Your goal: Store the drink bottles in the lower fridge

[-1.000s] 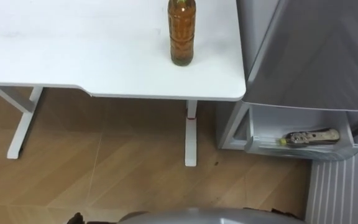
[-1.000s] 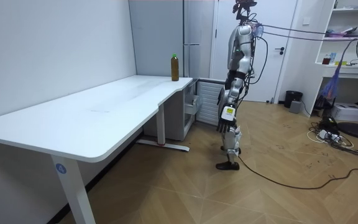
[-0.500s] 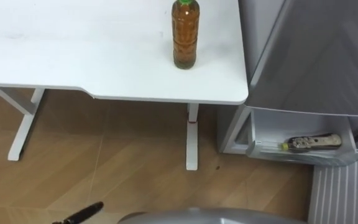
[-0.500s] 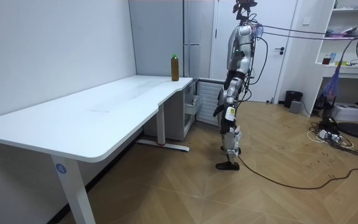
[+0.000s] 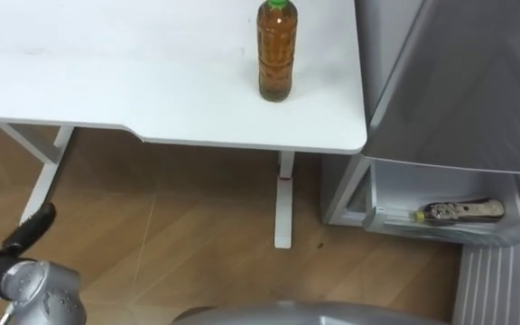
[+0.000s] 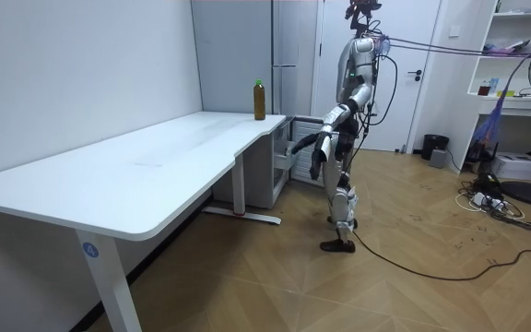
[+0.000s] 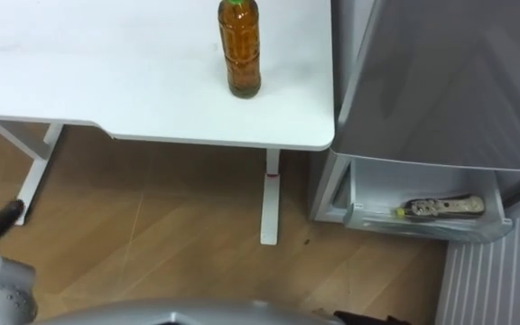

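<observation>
A tea bottle (image 5: 275, 50) with a green cap stands upright near the right end of the white table (image 5: 106, 72); the room view shows the bottle (image 6: 259, 100) at the table's far end. To its right is the grey fridge (image 5: 459, 81), with its lower drawer (image 5: 441, 233) pulled open. Another bottle (image 5: 463, 211) lies on its side in the drawer. My left hand (image 5: 27, 232) rises at the lower left, fingers straight and holding nothing, far below the table's edge. In the room view I stand before the fridge, my left hand (image 6: 316, 159) raised forward.
White table legs (image 5: 283, 199) stand on the wooden floor (image 5: 179, 244) to the left of the fridge. The fridge's open door panel (image 5: 504, 280) lies at the lower right. The white wall (image 6: 81, 74) runs behind the table.
My left arm has lifted forward from my side, and its hand has come into the eye view at the lower left. The bottles have not moved.
</observation>
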You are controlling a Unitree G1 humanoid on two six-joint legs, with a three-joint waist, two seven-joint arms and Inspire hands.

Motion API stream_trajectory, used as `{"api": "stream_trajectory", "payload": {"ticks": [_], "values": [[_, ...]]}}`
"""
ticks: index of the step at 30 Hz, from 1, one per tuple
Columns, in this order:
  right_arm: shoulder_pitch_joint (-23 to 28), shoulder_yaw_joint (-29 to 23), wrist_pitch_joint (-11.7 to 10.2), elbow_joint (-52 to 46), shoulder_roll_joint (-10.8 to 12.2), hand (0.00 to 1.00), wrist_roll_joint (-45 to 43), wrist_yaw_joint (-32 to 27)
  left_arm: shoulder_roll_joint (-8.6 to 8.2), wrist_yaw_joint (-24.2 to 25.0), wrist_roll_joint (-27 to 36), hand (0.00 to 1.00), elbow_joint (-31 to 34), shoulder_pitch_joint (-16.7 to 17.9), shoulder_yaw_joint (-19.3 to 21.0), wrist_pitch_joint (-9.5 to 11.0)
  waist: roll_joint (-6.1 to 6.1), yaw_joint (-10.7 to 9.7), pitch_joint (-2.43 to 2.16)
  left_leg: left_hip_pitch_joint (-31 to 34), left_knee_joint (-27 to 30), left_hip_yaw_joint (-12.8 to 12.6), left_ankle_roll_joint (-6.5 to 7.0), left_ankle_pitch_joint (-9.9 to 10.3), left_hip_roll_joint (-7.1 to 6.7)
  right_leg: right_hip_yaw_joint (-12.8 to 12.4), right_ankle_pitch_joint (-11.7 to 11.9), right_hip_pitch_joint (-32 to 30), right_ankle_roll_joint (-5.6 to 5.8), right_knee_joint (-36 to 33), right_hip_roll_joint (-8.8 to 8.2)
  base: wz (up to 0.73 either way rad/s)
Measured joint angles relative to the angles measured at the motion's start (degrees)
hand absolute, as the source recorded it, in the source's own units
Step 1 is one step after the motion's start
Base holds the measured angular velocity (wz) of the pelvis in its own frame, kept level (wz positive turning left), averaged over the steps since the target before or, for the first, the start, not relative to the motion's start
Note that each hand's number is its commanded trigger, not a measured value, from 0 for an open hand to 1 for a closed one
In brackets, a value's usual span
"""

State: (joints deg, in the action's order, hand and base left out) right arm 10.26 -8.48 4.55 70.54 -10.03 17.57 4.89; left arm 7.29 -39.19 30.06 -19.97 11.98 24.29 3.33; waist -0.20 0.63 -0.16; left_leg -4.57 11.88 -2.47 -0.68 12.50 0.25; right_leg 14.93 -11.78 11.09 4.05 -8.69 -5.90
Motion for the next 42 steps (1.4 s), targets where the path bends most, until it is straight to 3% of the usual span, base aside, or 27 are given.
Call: {"api": "stream_trajectory", "payload": {"ticks": [6,10,12,20,24,28,36,42], "values": [[0.0,0.4,-1.2,0.8,-0.1,0.0,-0.2,0.2,0.07,-2.7,-10.1,0.0,8.9,0.1,-2.1,2.1,0.0,-0.1,0.04,-0.1,0.5,0.9,0.02,0.0,-0.17,0.0,0.0,0.2,0.0,0.0,0.04,0.0],[-0.1,0.4,-2.1,1.2,0.0,0.0,-1.0,0.5,0.08,-2.8,-12.3,0.0,15.7,0.0,-2.7,2.6,0.05,-0.3,0.07,-0.1,0.6,1.2,0.02,0.0,-0.17,-0.5,0.0,0.0,-0.01,0.0,0.16,-0.05],[0.0,0.4,-3.2,1.4,-0.1,0.0,-1.9,1.4,0.08,-2.6,-13.0,0.0,18.2,-0.1,-3.6,4.5,0.04,-0.6,0.17,-0.1,0.5,1.3,0.02,0.0,-0.16,-0.5,0.0,0.4,-0.01,0.1,0.19,0.0],[-0.1,0.3,-4.3,1.8,-0.1,0.0,-3.3,3.6,0.09,2.4,-15.2,0.0,28.4,-1.1,-9.0,5.0,-0.47,-2.3,0.54,0.3,0.9,1.8,0.04,0.0,-0.21,0.1,0.0,0.6,-0.03,0.1,0.16,0.04],[-0.3,0.3,-4.6,2.6,-0.1,0.0,-3.3,4.0,0.1,6.0,-17.4,0.0,29.4,-3.0,-10.1,5.8,-0.52,-2.6,0.56,0.3,0.9,1.5,0.05,0.0,-0.2,-0.4,0.0,0.1,-0.04,0.1,0.16,-0.04],[-1.5,0.3,-4.7,3.6,0.0,0.0,-3.0,3.9,0.15,8.1,-18.8,0.0,29.3,-3.0,-11.8,5.8,-0.52,-3.3,0.51,0.5,0.8,1.6,0.05,0.0,-0.21,-0.5,0.0,-0.2,-0.04,0.1,0.18,-0.01],[-1.9,0.6,-5.2,3.6,0.2,0.0,-2.0,3.4,0.21,17.1,-19.6,0.0,29.3,-3.3,-16.2,5.3,-0.54,-3.6,0.59,0.2,0.8,1.6,0.05,0.0,-0.15,-0.6,0.0,-0.3,-0.06,0.1,0.25,0.0],[-2.4,1.0,-5.6,4.6,0.2,0.0,-2.1,3.7,0.38,23.6,-19.6,0.0,29.3,-6.9,-17.9,4.1,-0.57,-4.2,0.59,0.7,0.9,0.9,0.06,0.0,-0.1,-1.3,0.0,-1.0,-0.08,0.1,0.23,-0.05]]}}
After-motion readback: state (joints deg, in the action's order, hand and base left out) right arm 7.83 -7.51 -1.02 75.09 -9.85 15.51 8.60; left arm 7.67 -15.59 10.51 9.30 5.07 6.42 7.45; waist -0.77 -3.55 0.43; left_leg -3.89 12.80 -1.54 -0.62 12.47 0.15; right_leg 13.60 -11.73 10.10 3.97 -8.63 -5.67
